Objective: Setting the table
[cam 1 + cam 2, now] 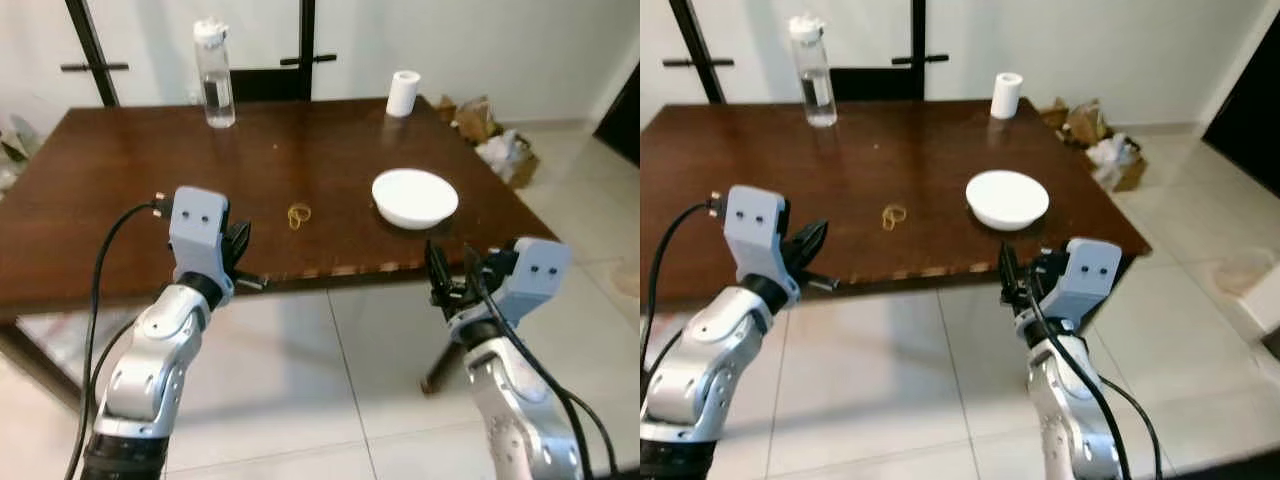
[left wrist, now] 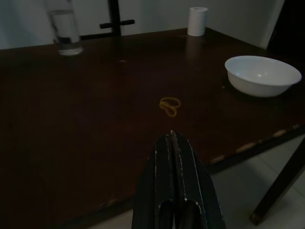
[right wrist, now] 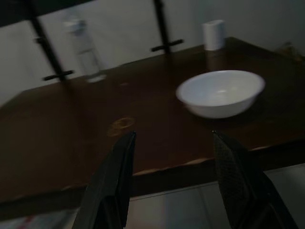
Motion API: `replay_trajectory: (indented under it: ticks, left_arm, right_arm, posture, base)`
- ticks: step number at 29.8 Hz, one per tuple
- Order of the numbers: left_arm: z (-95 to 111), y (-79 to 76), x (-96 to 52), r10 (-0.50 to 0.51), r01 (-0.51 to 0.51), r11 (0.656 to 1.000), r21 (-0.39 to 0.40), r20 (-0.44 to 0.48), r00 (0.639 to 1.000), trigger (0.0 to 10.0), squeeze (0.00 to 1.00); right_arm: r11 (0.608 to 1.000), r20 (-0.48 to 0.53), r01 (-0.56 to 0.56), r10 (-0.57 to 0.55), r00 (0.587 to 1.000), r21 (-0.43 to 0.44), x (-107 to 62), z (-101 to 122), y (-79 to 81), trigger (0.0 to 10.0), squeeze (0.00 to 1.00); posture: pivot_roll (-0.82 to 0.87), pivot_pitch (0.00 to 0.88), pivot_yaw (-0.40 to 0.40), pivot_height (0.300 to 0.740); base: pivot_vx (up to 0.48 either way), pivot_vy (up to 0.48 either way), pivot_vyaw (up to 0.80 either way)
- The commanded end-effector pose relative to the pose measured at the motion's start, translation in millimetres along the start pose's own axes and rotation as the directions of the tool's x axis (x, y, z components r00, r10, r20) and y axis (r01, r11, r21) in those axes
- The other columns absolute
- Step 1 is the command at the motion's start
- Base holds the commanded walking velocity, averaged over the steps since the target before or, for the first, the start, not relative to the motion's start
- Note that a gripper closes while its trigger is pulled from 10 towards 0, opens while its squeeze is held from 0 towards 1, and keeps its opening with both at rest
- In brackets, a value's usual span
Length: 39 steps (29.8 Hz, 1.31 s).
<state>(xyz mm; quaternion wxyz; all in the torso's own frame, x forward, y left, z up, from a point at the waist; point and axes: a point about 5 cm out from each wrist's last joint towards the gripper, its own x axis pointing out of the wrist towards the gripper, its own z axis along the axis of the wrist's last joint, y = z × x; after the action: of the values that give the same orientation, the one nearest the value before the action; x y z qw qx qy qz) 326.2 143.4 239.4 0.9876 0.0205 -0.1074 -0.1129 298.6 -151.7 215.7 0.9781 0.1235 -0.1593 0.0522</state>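
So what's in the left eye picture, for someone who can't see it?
A white bowl sits on a dark wooden table, with a rubber band, water bottle and paper roll. The left gripper and right gripper are raised at the near edge.

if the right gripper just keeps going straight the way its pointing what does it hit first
Probably the white bowl. The right gripper is open, held off the table's near edge, and the bowl sits just beyond, slightly to one side of its line. Depth is unclear, so its height over the edge is uncertain.
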Motion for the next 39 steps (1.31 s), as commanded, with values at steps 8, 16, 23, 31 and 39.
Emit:
replay_trajectory:
  ticks: [8,16,23,31,39]
  left_arm:
    - [-3.4,-1.8,-0.5,-0.007,0.007,1.000,0.000,-0.009,1.000,10.0,0.00]
    - [-3.6,-2.1,-0.9,-0.010,0.010,1.000,0.001,-0.010,1.000,10.0,0.00]
    - [-4.1,-2.8,-1.1,-0.013,0.013,1.000,-0.001,-0.010,1.000,10.0,0.00]
    - [-4.5,-3.3,-1.3,-0.015,0.015,1.000,-0.006,-0.014,1.000,10.0,0.00]
    - [-5.4,-3.6,-1.2,-0.014,0.014,1.000,-0.008,-0.020,1.000,10.0,0.00]
  right_arm:
    - [1.000,-0.021,-0.001,0.001,1.000,0.000,-4.8,-2.2,-0.8,10.0,0.00]
    - [1.000,-0.023,0.000,0.000,1.000,0.002,-6.0,-2.7,-0.6,10.0,0.00]
    - [1.000,-0.030,0.001,-0.001,1.000,0.009,-7.1,-3.4,0.1,10.0,0.00]
    - [1.000,-0.045,-0.008,0.008,0.999,0.007,-7.7,-4.9,0.7,10.0,0.00]
    - [1.000,-0.067,-0.011,0.012,0.998,0.005,-8.2,-7.3,-0.1,10.0,0.00]
  posture:
    - [0.12,0.129,0.068,0.740]
    - [0.12,0.130,0.070,0.740]
    - [0.12,0.131,0.070,0.740]
    - [0.12,0.134,0.071,0.740]
    - [0.12,0.136,0.068,0.740]
  base:
    - [-0.354,0.000,0.00]
    - [-0.343,0.000,0.00]
    - [-0.301,0.000,0.00]
    - [-0.032,0.000,0.00]
    - [0.000,0.000,0.66]
